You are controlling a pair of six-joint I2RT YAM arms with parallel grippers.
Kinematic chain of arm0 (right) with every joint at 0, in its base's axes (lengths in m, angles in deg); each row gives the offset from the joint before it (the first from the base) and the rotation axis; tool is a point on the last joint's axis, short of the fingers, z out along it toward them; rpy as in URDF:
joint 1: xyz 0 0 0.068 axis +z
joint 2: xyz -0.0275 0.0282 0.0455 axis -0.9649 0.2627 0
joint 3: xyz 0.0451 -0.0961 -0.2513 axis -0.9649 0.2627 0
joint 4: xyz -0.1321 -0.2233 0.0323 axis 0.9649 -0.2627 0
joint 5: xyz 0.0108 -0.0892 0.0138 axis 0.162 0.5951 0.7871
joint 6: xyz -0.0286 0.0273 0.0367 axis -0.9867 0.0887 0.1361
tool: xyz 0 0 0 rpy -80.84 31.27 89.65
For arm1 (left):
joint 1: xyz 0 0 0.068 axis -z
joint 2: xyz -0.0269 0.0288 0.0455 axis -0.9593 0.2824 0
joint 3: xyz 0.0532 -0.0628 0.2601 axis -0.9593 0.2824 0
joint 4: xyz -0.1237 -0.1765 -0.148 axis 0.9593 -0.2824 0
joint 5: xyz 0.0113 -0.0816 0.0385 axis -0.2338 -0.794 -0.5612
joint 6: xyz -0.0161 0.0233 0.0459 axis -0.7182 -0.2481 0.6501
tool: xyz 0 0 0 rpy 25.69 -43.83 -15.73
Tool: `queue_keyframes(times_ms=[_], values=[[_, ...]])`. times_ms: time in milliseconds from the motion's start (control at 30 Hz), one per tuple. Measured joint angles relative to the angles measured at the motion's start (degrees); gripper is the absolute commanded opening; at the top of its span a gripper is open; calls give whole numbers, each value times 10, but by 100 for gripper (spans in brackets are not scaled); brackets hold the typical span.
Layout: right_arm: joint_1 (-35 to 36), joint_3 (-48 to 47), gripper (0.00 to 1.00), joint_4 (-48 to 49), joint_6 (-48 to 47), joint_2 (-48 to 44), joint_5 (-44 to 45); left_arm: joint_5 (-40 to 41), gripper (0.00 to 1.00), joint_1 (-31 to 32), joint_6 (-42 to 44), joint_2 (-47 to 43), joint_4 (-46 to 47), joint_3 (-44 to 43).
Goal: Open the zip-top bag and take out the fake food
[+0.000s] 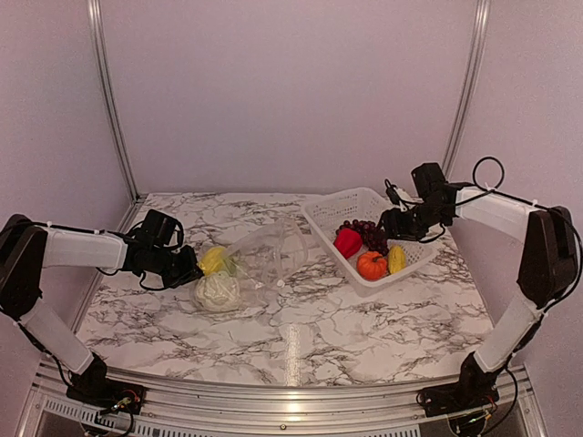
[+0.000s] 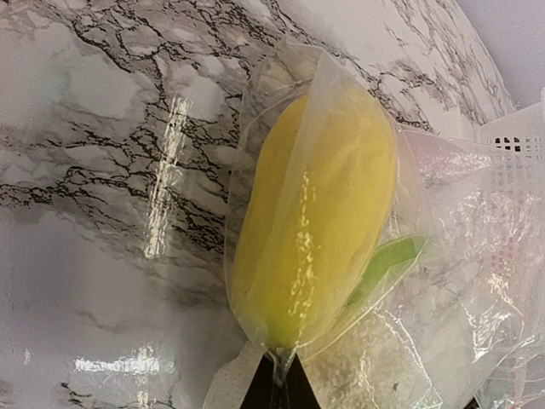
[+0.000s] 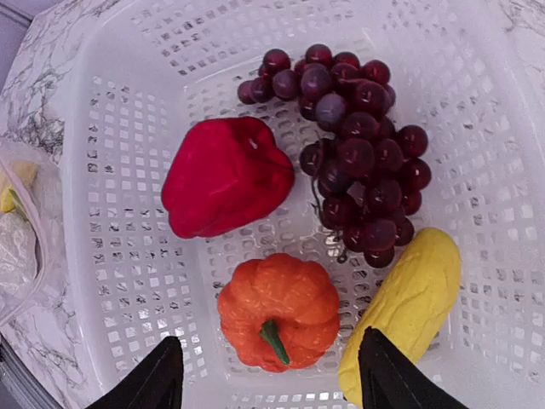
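The clear zip-top bag (image 1: 264, 255) lies left of the table's middle. My left gripper (image 1: 187, 269) is shut on its thin film at the left end. In the left wrist view the gripper (image 2: 281, 388) pinches the bag (image 2: 451, 281) just below a yellow fake food (image 2: 315, 213) wrapped in the plastic. A cream-white piece (image 1: 219, 291) lies at the bag's near left end. My right gripper (image 1: 393, 225) hangs open over the white basket (image 1: 337, 202), its fingers (image 3: 157, 379) apart above an orange pumpkin (image 3: 277, 311), holding nothing.
The lattice basket (image 3: 119, 213) at the back right also holds a red pepper (image 3: 226, 175), a dark grape bunch (image 3: 358, 153) and a yellow corn (image 3: 409, 307). Metal frame posts stand at the table's back corners.
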Motion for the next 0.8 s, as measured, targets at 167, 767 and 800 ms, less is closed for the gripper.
queue_keyframes(times_ms=[167,767,800], values=[[85,-20,51,35,26,-1,-43,-3,0,0,0,0,4,0],[252,-136,32,142,79,210,-124,-18,0,0,-3,0,39,8],[258,-144,33,150,81,223,-128,-21,0,0,-3,0,42,8]])
